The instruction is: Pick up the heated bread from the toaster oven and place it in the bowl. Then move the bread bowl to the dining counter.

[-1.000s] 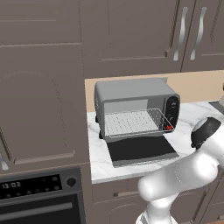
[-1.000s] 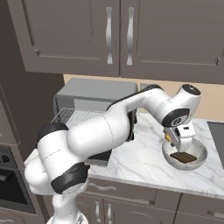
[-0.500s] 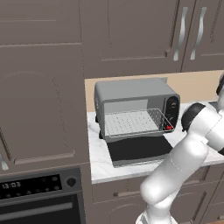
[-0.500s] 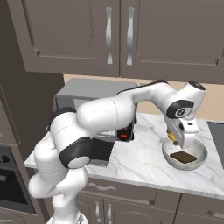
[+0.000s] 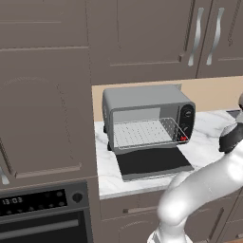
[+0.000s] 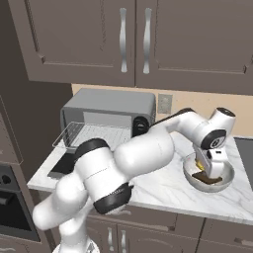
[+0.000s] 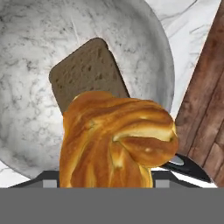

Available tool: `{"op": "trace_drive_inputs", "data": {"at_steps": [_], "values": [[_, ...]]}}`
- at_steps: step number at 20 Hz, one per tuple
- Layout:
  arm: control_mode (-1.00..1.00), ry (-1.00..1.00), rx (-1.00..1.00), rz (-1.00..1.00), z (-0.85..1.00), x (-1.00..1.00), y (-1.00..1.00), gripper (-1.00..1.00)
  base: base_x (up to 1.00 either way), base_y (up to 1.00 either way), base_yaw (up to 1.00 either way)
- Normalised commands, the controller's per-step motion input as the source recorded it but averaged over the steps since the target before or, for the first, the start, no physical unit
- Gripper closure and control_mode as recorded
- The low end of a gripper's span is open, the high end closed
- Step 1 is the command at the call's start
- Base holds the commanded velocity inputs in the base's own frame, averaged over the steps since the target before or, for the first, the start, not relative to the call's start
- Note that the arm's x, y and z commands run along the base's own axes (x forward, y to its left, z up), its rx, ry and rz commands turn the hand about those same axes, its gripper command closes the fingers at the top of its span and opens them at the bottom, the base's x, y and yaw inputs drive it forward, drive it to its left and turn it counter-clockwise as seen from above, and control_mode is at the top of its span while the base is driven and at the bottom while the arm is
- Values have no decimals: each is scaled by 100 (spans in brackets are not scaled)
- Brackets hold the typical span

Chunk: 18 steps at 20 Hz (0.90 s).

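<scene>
Lowered since a moment earlier, gripper (image 6: 210, 170) hangs inside bowl (image 6: 190, 179) near counter's (image 6: 163, 195) right edge, jaws closed on bread (image 7: 114, 142) above a dark slice (image 7: 86, 70).

Left base view: looks forward and down from behind the arm's left side at the toaster oven (image 5: 147, 124) on the worktop (image 5: 209, 142). Right base view: same worktop (image 6: 163, 190) and toaster oven (image 6: 108, 116) — seen from the right. Hand view: close — straight down into the bowl (image 7: 26, 65).
</scene>
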Motion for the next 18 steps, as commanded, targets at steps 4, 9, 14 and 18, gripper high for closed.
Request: {"op": "trace_drive_inputs", "data": {"at_steps": [4,9,14,18], "values": [[-100,0,-4,-3,-38,51,-31,100,0,0,0],[-100,0,-9,0,-30,63,-9,100,0,0,0],[-100,0,-9,0,-33,18,0,-100,0,0,0],[-100,0,-1,0,-9,7,-1,-100,0,0,0]]}}
